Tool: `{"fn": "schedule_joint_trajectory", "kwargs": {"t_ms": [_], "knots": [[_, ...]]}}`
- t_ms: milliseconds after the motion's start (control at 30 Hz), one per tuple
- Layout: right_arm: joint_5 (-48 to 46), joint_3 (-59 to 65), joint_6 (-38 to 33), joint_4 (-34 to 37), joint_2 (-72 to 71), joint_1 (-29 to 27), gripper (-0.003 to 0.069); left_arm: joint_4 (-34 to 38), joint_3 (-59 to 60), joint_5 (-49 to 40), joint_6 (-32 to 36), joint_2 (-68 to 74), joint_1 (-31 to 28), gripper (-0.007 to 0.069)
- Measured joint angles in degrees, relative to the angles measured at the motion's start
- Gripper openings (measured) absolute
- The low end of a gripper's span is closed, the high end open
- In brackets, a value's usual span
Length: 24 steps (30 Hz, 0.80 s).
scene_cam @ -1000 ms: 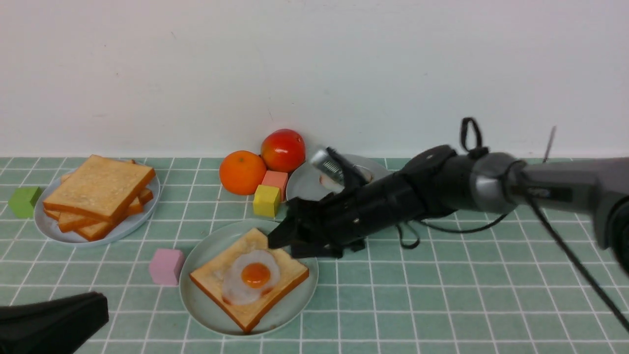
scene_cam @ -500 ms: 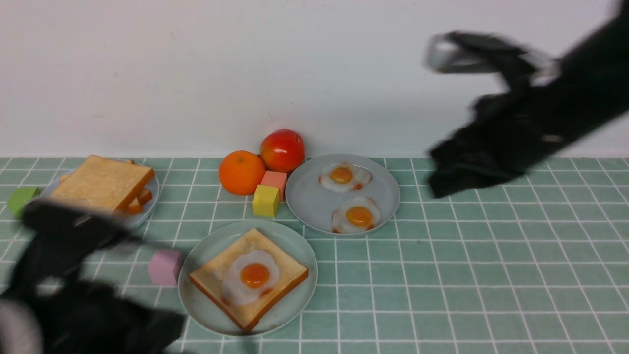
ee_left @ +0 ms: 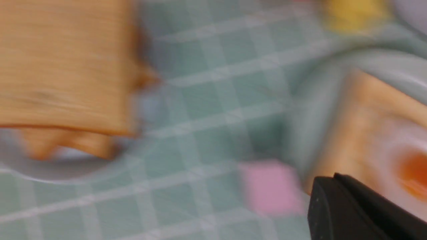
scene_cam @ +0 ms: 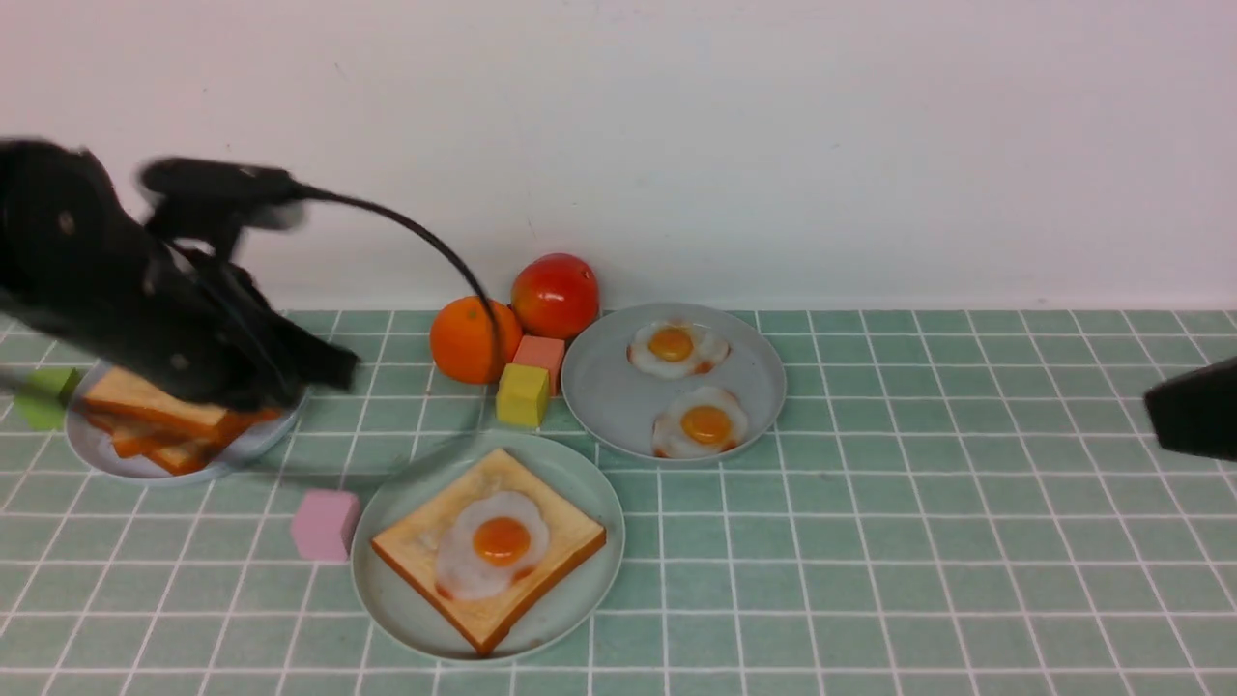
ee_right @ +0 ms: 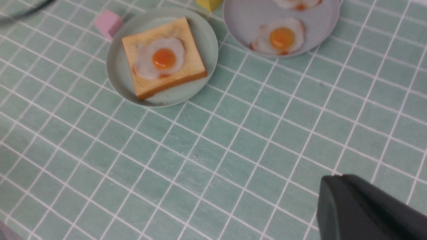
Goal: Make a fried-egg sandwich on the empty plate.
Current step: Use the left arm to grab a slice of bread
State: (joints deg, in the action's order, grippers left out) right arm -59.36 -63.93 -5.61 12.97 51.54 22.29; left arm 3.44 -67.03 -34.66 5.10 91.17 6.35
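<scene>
left claw [scene_cam: 311, 371] clenched and blurred over the toast stack [scene_cam: 145, 416], right claw [scene_cam: 1191, 421] clenched, well apart, mint plate [scene_cam: 580, 478] between the claws, nearer the left, bearing one toast slice [scene_cam: 566, 532] topped with fried egg [scene_cam: 498, 541]

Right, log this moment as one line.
stage: half-built | round mint-green plate: square toast slice topped with glossy fried egg | left pincer: shut, near toast stack | right pincer: shut, empty

Front view faces the plain white wall [scene_cam: 773, 145] over the round pale mint-green plate [scene_cam: 396, 604]; both wrist views overlook it, left nearer.
</scene>
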Motion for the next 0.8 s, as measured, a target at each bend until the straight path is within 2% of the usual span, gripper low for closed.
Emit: {"fn": "schedule_joint_trajectory", "kwargs": {"t_ms": [133, 200, 233, 400, 500, 667, 800], "knots": [[-0.06, 0.28, 0.00, -0.04, -1.04, 0.00, 0.0006, -1.73, -5.00, 0.20, 1.06, 5.94, -3.56, 0.0011], [-0.06, 0.28, 0.00, -0.11, -1.19, 0.00, 0.0006, -5.74, -8.36, 1.07, 2.36, 10.39, -4.68, 0.0096], [-0.06, 0.28, 0.00, -0.11, -1.19, 0.00, 0.0006, -5.74, -8.36, 1.07, 2.36, 10.39, -4.68, 0.0096], [-0.06, 0.51, 0.00, 0.04, -0.74, 0.00, 0.0006, -11.33, -10.72, 7.24, 2.94, 16.21, -4.73, 0.0324], [0.01, 1.08, 0.00, 0.61, -0.56, 0.00, 0.0006, -12.26, -10.70, 10.79, 2.94, 19.18, -4.73, 0.0395], [0.02, 2.45, 0.00, 2.57, -0.56, 0.00, 0.0006, -13.24, -10.77, 13.92, 2.94, 23.30, -4.73, 0.0402], [-0.03, 2.82, 0.00, 4.70, -0.56, 0.00, 0.0008, -13.93, -11.16, 15.58, 0.62, 24.34, -4.73, 0.0336]]}}
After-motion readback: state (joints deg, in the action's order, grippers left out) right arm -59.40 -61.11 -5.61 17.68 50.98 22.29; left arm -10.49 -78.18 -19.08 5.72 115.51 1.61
